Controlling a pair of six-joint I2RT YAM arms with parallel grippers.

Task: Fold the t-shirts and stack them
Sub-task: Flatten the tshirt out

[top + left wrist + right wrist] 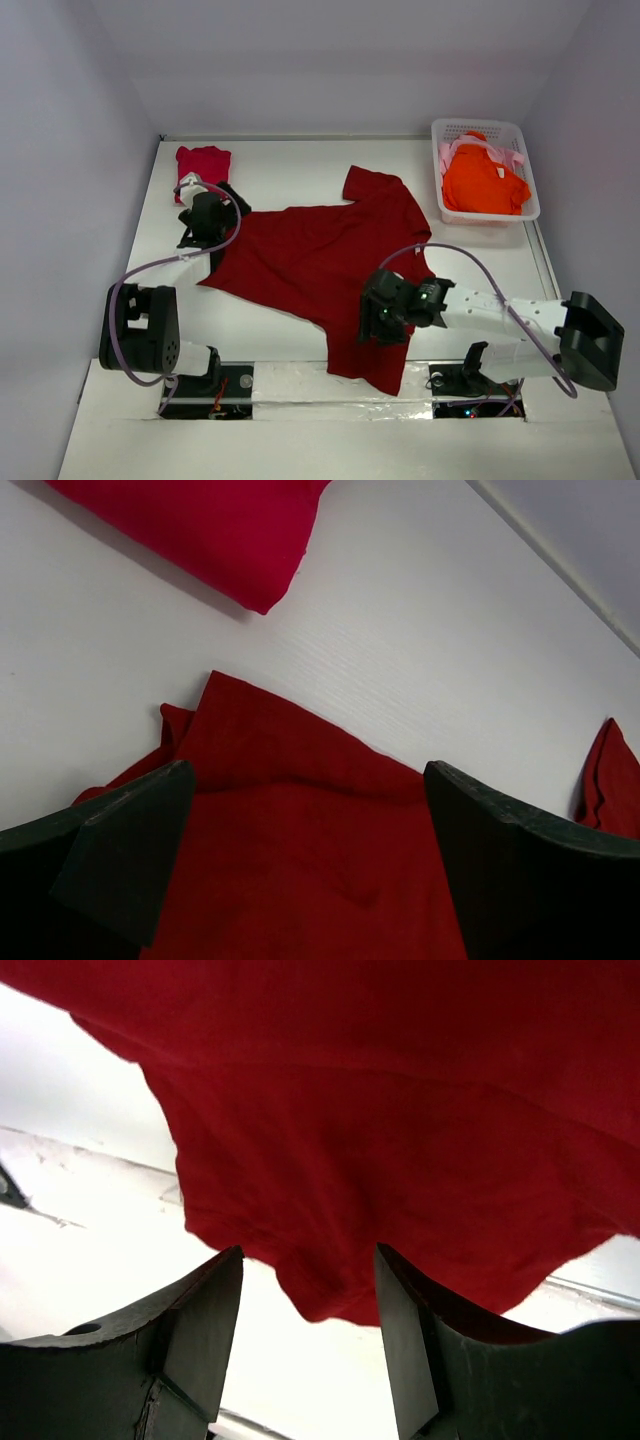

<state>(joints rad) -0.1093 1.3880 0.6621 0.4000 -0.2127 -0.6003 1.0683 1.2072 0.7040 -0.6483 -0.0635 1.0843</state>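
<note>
A crimson-pink cotton t-shirt (pixel 203 165) lies folded far left on the white counter (pixel 290 165), the large dark red t-shirt (pixel 320 260) sprawls unfolded at centre with the left pincer (pixel 308 780) wide apart over its bottom hem and the right pincer (pixel 308 1260) parted at its near sleeve, and the bright orange t-shirt (pixel 483 182) and pale pink t-shirt (pixel 446 152) wait in the white plastic lattice basket (pixel 500 128).

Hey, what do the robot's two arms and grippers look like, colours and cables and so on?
The left arm and right arm both mix white links with boxy black joint housings, and a thin lavender cable loops alongside each. The left gripper and right gripper are black, with two broad, flat, dark fingers.
</note>
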